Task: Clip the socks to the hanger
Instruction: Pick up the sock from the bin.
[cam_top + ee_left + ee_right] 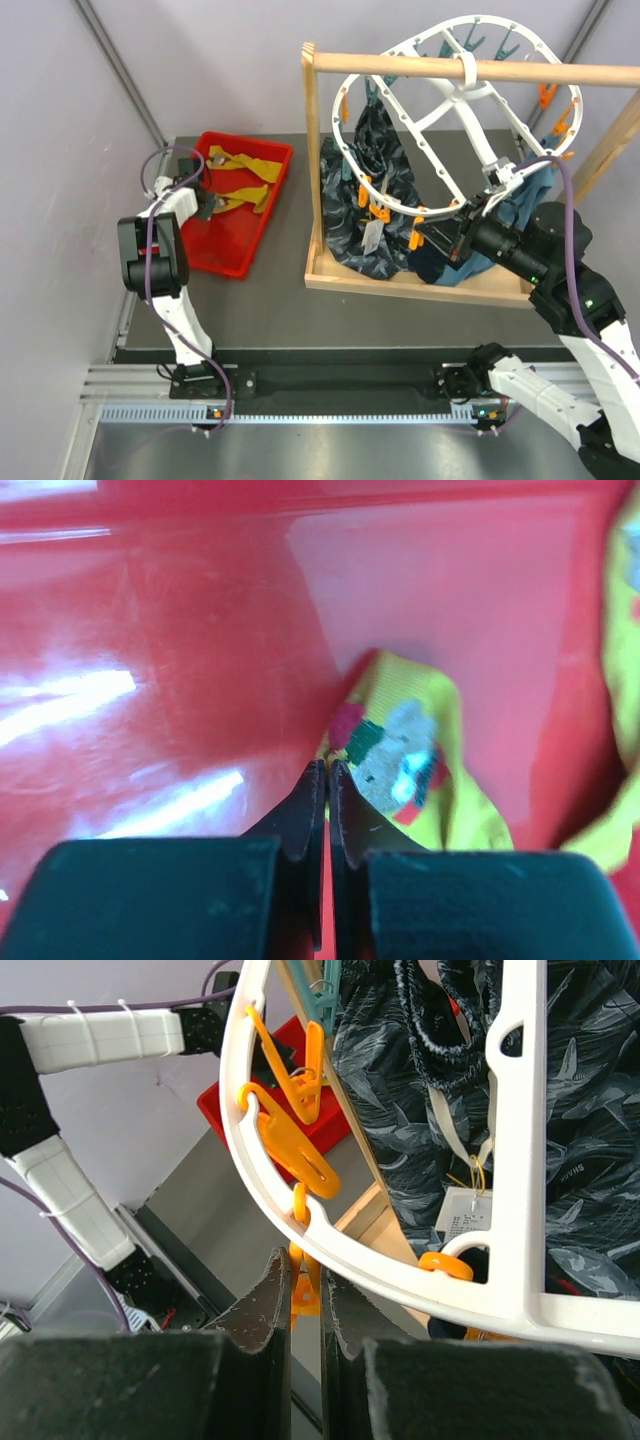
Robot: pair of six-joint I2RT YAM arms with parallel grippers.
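Mustard-yellow socks [240,165] lie in a red tray [250,262] at the left. My left gripper [208,207] is down inside that tray. In its wrist view the jaws [327,765] are shut, pinching the edge of a yellow sock [440,720] with a coloured patch. The white oval hanger [467,70] hangs tilted from a wooden rod. My right gripper [422,237] is at its lower rim, shut on an orange clip peg [308,1285] under the white frame [520,1160]. Dark navy fabric [437,265] hangs just below; I cannot tell whether it is a sock.
The wooden rod-and-post rack [400,285] stands at centre right. A large dark patterned cloth [370,220] and a teal-blue cloth [530,195] hang inside it. More orange pegs [290,1140] and teal pegs [470,42] line the rim. A wall runs behind the table.
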